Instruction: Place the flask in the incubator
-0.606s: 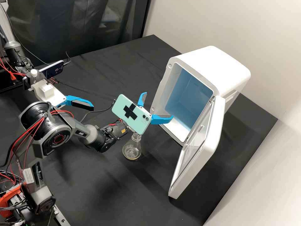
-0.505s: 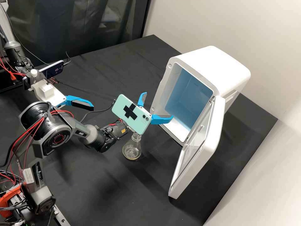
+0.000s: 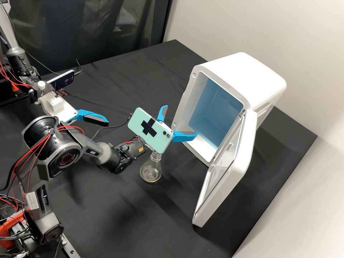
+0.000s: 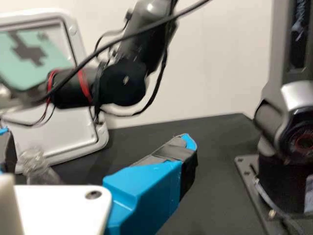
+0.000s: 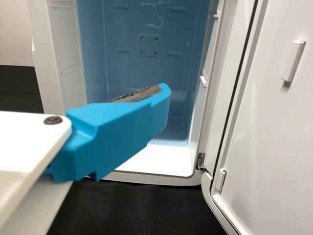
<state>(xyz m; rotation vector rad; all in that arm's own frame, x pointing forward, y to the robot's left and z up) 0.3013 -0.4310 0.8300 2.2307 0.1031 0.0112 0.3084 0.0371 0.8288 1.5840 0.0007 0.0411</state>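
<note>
A clear, empty glass flask (image 3: 150, 171) stands upright on the black bench (image 3: 143, 79), just in front of the white incubator (image 3: 243, 77). The incubator's door (image 3: 229, 161) hangs open, showing a pale blue empty inside (image 5: 146, 58). My right gripper (image 3: 181, 120) is open, above and just beyond the flask, level with the incubator's opening; one blue finger (image 5: 117, 127) points into it. My left gripper (image 3: 96, 119) is open and holds nothing, well to the left of the flask. Past its finger (image 4: 156, 171) I see the flask (image 4: 34, 161) and the right arm's wrist (image 4: 112, 83).
A mint green phone (image 3: 150, 129) is mounted on the right arm's wrist, right above the flask's neck. A dark phone (image 3: 64, 78) sits on the left arm. Cables (image 3: 111, 125) trail over the bench between the arms. The open door stands to the right of the flask.
The left arm's wrist has shifted slightly to the right. The right arm, the flask and the incubator are where they were.
</note>
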